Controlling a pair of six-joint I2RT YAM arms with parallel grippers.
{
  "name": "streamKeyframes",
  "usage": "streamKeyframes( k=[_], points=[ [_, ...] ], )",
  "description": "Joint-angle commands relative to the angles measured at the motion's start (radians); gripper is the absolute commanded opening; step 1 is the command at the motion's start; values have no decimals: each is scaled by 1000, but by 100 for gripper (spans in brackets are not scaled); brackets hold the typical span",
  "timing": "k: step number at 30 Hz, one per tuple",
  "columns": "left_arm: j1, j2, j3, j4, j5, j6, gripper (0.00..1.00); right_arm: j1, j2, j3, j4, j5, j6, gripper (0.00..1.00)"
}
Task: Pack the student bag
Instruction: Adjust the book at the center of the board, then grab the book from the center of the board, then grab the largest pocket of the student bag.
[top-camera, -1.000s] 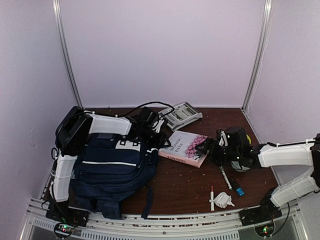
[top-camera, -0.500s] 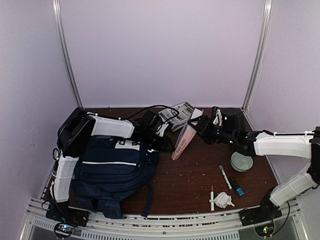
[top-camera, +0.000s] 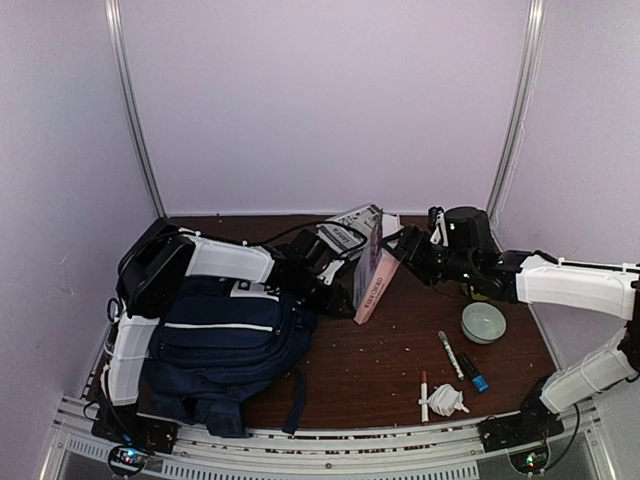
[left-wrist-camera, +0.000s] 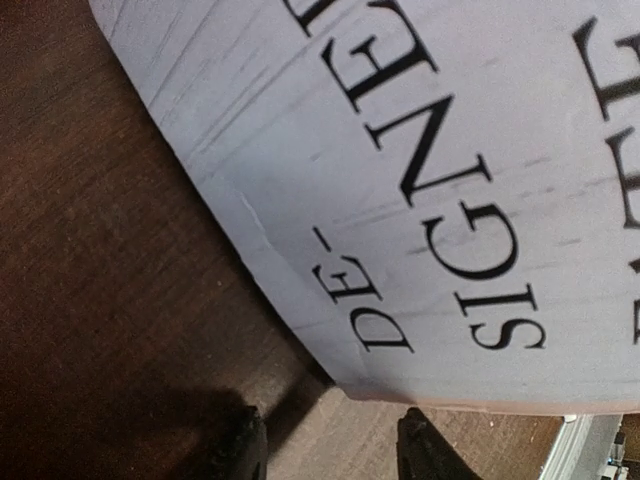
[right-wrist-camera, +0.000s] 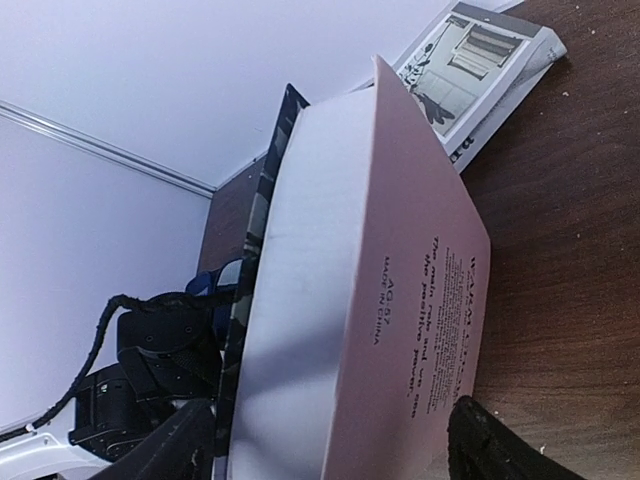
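Observation:
The student bag (top-camera: 225, 345), a navy backpack with a white stripe, lies at the near left. A thick pink book (top-camera: 368, 270) stands on its edge mid-table. My right gripper (top-camera: 392, 252) is shut on it from the right. In the right wrist view its fingers flank the book (right-wrist-camera: 400, 300), one on each cover. My left gripper (top-camera: 336, 290) is low beside the book's left face and open. In the left wrist view my left gripper (left-wrist-camera: 330, 445) holds nothing, just below the corner of the book's printed cover (left-wrist-camera: 450, 180).
The magazine (top-camera: 352, 222) lies behind the book near the back wall. A pale green bowl (top-camera: 483, 322), two markers (top-camera: 450, 353), a red-tipped pen (top-camera: 424, 393) and a crumpled white wad (top-camera: 447, 400) sit at the near right. Purple walls close in three sides.
The right gripper took the flat-lying book, lifted it and carried it left and back; it now stands upright on its edge. The left gripper shifted slightly right toward it.

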Motion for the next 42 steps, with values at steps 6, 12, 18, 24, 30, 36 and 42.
streamKeyframes(
  k=[6,12,18,24,30,36,42],
  points=[
    [5,9,91,-76,-41,65,56,-39,108,210,-340,-60,-254,81],
    [6,4,99,-86,-45,76,57,-56,160,251,-346,-137,-256,78],
    [9,-230,45,-176,-77,251,57,-83,125,226,-383,-82,-271,39],
    [-7,-552,42,-576,-232,382,58,-101,51,236,-462,-31,-360,30],
    [-99,-759,-121,-911,-347,326,60,-130,-3,221,-457,-105,-406,28],
    [-210,-802,-230,-1098,-477,287,98,-140,-16,206,-431,-138,-422,29],
    [-210,-715,-283,-1131,-532,305,98,-140,-1,203,-419,-187,-426,29]
  ],
)
